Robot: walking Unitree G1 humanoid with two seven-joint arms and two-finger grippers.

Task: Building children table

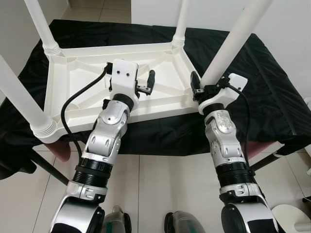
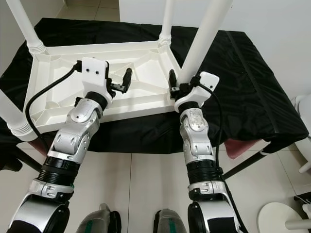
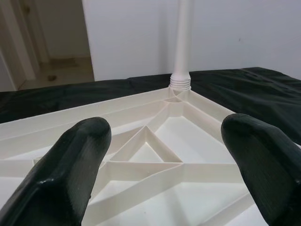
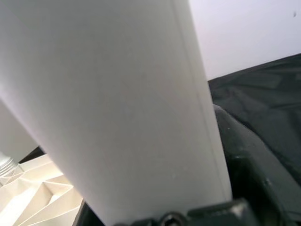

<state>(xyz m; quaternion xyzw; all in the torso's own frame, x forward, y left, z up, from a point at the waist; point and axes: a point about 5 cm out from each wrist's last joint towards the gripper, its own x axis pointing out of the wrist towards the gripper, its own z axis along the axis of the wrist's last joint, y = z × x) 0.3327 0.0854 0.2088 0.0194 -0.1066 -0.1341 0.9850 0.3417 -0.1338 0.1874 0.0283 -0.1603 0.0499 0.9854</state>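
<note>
upturned tabletop (image 1: 87, 92) on the black cloth (image 1: 272, 92): right gripper (image 1: 206, 87) clamped round the last leg (image 1: 233, 41), left gripper (image 1: 146, 86) spread empty above; a tilted leg could cross-thread.

Work surface covered by a black cloth (image 1: 272, 82), wrinkled, draped over near edge. Dark frame legs (image 1: 46, 167) angle out under it at near left and near right. Floor: light glossy tiles (image 1: 160, 184) with thin grout lines. White wall (image 2: 272, 19) at far right, another along far left. Left wrist view: open doorway (image 3: 51, 42) far left, beige floor beyond. White round object (image 2: 284, 218) on floor near right. Lighting even, soft.
</note>
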